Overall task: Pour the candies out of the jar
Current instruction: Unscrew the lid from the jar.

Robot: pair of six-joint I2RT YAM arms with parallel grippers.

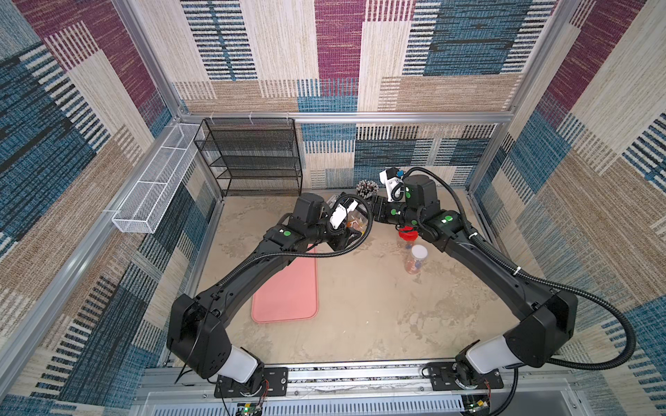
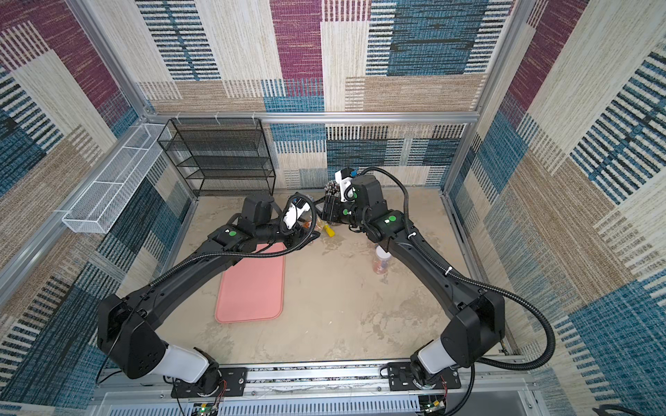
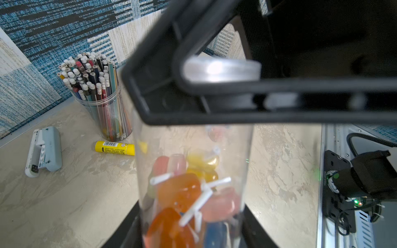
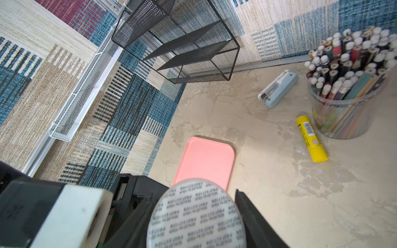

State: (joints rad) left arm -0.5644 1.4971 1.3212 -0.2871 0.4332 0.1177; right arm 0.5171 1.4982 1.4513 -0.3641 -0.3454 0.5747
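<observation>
Beside jar [image 3: 193, 171], pencil cup [image 3: 101, 103], glue stick [image 3: 115, 148], stapler [image 3: 45, 150], right pincer [image 4: 196, 195] clamping lid [image 4: 195, 216]

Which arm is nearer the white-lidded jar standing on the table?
Right. The right arm passes just beside the white-lidded jar; the left arm is across the table, over the far end of the pink tray.

Bright, even, diffuse light fills both top views; shadows under the black robot arms [image 1: 252, 270] on the beige mottled tabletop [image 1: 360, 317] are faint and soft-edged. The silver aluminium frame posts [image 1: 149, 61] lean and bow toward the corners, a wide-angle distortion. In the 2 wrist views near things blur: the clear plastic jar [image 3: 193, 171], its orange and pink lollipops [image 3: 178, 191] and the round white lid [image 3: 221, 68], which carries a white glare spot. The clear tub of pencils [image 3: 101, 96] and the yellow glue stick [image 4: 311, 139] are sharp
</observation>
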